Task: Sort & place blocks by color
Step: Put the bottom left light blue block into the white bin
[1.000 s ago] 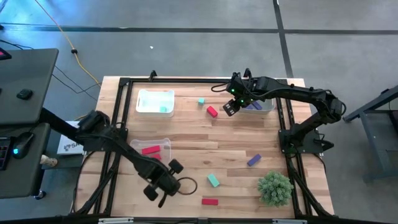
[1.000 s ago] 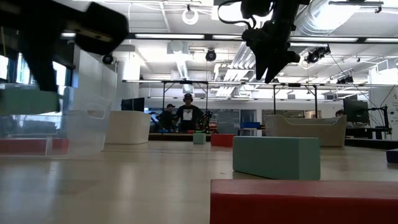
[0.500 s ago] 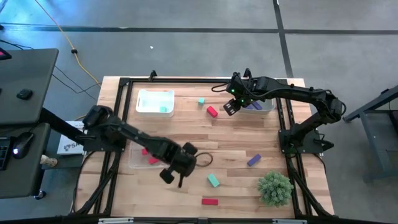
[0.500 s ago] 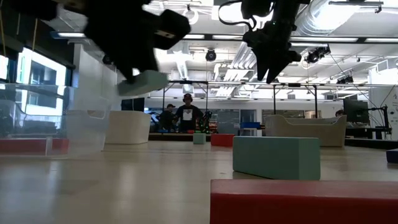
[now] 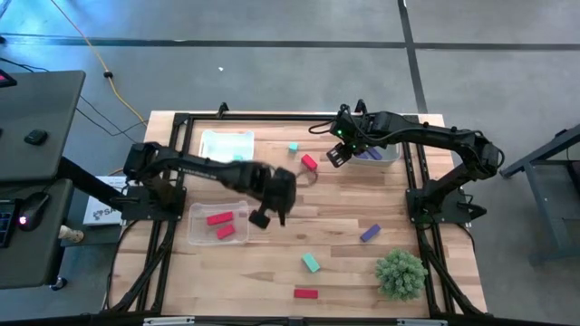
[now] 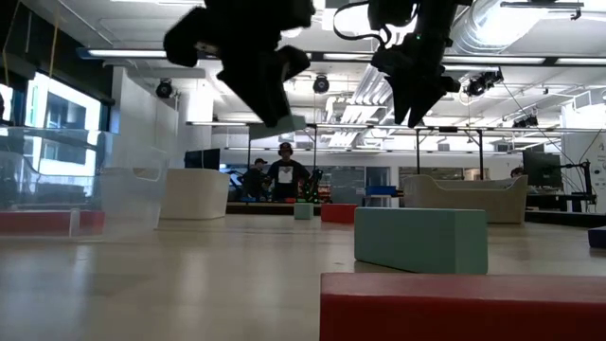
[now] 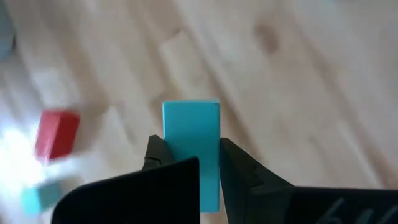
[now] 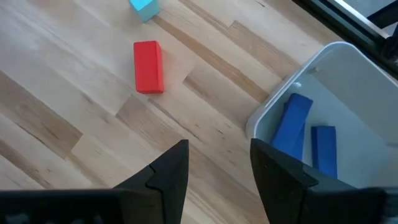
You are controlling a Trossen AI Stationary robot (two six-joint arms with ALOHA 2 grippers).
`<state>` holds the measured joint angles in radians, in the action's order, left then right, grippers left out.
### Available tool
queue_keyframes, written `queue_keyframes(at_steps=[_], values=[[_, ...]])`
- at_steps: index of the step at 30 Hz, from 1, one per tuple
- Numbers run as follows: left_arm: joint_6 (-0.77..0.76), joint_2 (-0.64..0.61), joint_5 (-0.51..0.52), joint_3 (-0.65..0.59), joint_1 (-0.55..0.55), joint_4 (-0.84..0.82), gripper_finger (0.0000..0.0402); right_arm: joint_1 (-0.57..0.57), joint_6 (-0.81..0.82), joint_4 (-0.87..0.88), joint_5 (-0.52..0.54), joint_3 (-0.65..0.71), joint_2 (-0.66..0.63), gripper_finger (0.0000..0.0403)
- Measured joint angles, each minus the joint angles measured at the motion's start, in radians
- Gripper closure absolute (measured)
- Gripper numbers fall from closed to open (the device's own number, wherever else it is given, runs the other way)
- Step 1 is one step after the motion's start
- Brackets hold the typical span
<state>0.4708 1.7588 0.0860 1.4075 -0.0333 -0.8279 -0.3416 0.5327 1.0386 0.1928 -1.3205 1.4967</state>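
My left gripper (image 5: 269,201) hangs over the table's middle, shut on a teal block (image 7: 191,142); the low view shows that block (image 6: 280,124) well above the wood. My right gripper (image 8: 217,167) is open and holds nothing, above bare wood between a red block (image 8: 148,66) and the far-right tray (image 8: 323,93), which holds three purple blocks (image 8: 291,127). Loose on the table lie a red block (image 5: 310,162), a small teal one (image 5: 294,147), another teal (image 5: 311,263), a red (image 5: 305,293) and a purple (image 5: 370,233). My left gripper pinches the teal block between its two fingers (image 7: 155,152) on the block's two long sides. The fingers point down from above and lie along the block, whose free end (image 7: 191,112) sticks out past the fingertips. The block is lifted clear of the table.
A clear tray (image 5: 217,224) near the left holds two red blocks. A white tray (image 5: 227,145) at the far left holds a teal block. A spiky green plant (image 5: 401,272) stands at the near right corner. People stand far behind the table (image 6: 282,175).
My left gripper has swung from near the table's near edge toward the far edge and a little right, rising, and has carried the teal block with it. My right arm has kept still.
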Motion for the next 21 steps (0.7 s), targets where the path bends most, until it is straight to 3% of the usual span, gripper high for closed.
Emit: queue_keyframes(at_steps=[21], values=[[0.083,-0.184,-0.004,0.000,-0.447,-0.056,0.0401,-0.008,-0.017,-0.011,0.002,0.000,-0.001,0.0242]])
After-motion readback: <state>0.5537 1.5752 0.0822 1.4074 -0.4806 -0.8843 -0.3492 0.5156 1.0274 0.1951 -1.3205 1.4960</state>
